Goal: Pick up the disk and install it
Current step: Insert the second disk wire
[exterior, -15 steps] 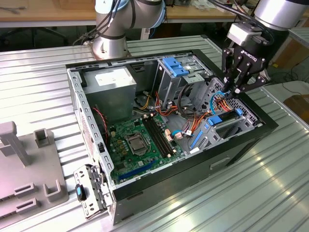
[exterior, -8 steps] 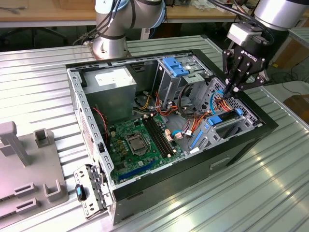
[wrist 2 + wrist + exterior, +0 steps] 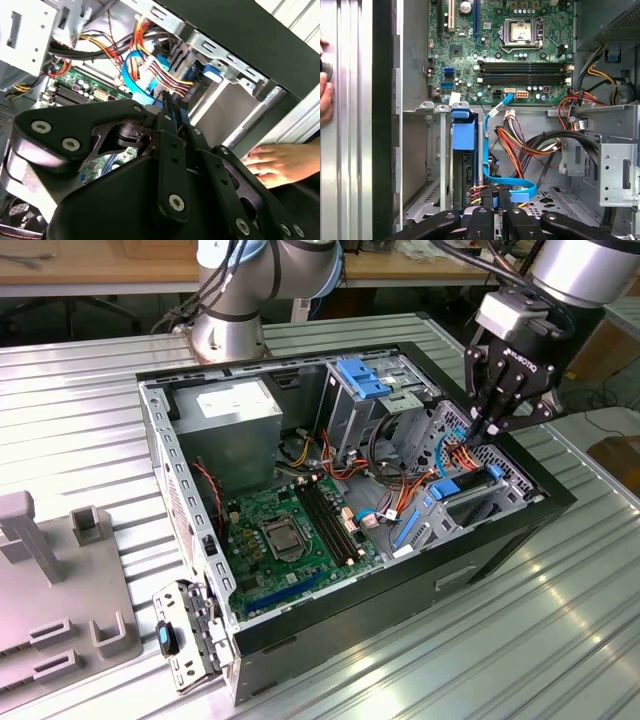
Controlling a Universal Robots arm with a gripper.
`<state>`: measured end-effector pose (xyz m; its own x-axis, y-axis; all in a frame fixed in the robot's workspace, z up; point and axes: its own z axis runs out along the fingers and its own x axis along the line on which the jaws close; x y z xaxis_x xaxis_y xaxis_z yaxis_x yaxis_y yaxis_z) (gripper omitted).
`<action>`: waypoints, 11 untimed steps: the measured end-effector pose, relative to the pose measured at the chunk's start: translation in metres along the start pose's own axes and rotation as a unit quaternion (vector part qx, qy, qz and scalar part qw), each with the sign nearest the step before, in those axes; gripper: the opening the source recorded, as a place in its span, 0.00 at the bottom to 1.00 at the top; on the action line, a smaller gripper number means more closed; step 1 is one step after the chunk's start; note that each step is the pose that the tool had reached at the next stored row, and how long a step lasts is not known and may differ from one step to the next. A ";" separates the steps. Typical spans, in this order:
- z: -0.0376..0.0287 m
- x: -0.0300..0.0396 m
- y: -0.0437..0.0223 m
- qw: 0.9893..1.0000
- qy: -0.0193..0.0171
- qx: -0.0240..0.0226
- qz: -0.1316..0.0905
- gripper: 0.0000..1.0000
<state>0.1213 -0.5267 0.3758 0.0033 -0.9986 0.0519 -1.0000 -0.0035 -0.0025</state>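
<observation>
- Your gripper [image 3: 494,426] hangs inside the open computer case [image 3: 400,612], at the case's corner on the exterior view's right, above the drive bay.
- Its fingers [image 3: 490,199] are drawn together. You can see a thin blue data cable held between them in both wrist views.
- The disk [image 3: 464,134] stands on edge in the drive bay, along the case's wall. Its bright blue carrier faces the camera in the first wrist view.
- In the exterior view the disk [image 3: 447,488] sits just below the fingertips. You cannot tell from these views whether the fingertips touch it.
- The thin blue data cable [image 3: 487,150] runs just beside the disk and loops under the fingertips.
- Bundles of red, yellow and black wires [image 3: 520,142] lie near the bay, between it and the motherboard [image 3: 290,530].
- The motherboard covers the case floor towards the exterior view's left.
- A person's hand [image 3: 278,163] rests outside the case, by its outer wall. You see it also at the table side in the first wrist view [image 3: 325,95].
- The case lies on a ribbed metal table [image 3: 560,640]. A grey fixture [image 3: 40,580] stands near the table's edge on the exterior view's left, well apart from the case.
</observation>
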 end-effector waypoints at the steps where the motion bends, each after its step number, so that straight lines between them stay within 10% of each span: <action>1: 0.0011 0.0053 0.0005 1.000 0.000 0.000 0.000 0.16; 5: 0.0043 0.0105 0.0065 1.000 0.000 0.006 0.000 0.16; 11: 0.0097 0.0115 0.0171 1.000 -0.001 0.029 0.000 0.16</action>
<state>0.1043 -0.5387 0.3666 0.0028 -0.9987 0.0501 -0.9981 -0.0058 -0.0610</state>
